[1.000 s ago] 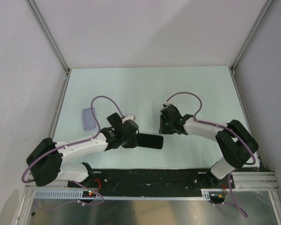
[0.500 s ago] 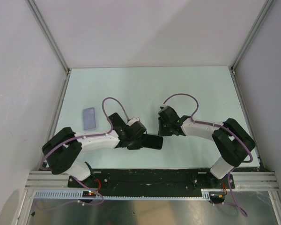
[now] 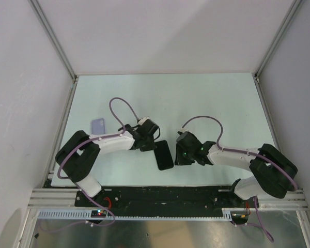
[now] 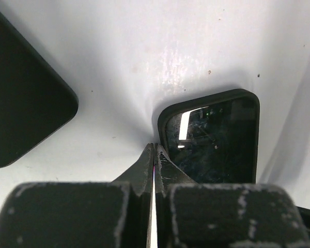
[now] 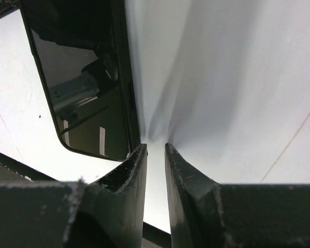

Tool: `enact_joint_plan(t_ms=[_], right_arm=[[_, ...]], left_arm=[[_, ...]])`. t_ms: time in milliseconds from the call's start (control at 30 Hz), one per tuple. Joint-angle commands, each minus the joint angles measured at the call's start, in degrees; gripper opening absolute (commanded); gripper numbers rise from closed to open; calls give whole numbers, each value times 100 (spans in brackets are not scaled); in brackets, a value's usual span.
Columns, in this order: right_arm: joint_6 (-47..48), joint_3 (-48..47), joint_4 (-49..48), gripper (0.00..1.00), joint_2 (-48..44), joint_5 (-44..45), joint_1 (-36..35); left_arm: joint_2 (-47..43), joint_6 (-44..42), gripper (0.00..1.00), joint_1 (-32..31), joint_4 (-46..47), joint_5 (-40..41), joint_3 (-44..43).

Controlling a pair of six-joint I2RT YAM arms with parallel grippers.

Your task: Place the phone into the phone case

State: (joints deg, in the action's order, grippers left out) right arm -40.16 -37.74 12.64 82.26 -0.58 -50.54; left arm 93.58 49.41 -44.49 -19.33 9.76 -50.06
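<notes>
Top external: phone (image 3: 164, 154) flat on the surface (image 3: 206, 103), screen up, between the two gripper tips, with left gripper (image 3: 155, 146) at its far-left corner and right gripper (image 3: 177, 155) just beside its right edge. Case (image 3: 97, 124) well apart at the left, partly behind the left arm. Left wrist: fingers (image 4: 144, 165) pressed together, holding nothing, tips just beside a phone corner. Right wrist: narrow gap between fingers (image 5: 134, 165), nothing in it — phone alongside

The phone (image 4: 212, 137), just ahead of the left tool (image 4: 154, 155), has a glossy, smudged glass face in a matt black rim. The left tool and right tool (image 5: 155, 155) look like grainy, scuffed black plastic. The desk (image 3: 206, 98) beneath is smooth, pale and faintly shiny.
</notes>
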Motion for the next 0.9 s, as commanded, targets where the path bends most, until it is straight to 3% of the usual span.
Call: enact_joint_plan(t_ms=[0, 233, 867], right_arm=[[-270, 38, 175, 26, -393, 193, 131], [-313, 0, -95, 30, -742, 208, -64], [-349, -413, 38, 20, 386, 487, -496]], left_arm=[[15, -137, 0, -23, 102, 62, -33], [-567, -71, 0, -38, 152, 34, 430], [-941, -45, 0, -122, 198, -117, 638]])
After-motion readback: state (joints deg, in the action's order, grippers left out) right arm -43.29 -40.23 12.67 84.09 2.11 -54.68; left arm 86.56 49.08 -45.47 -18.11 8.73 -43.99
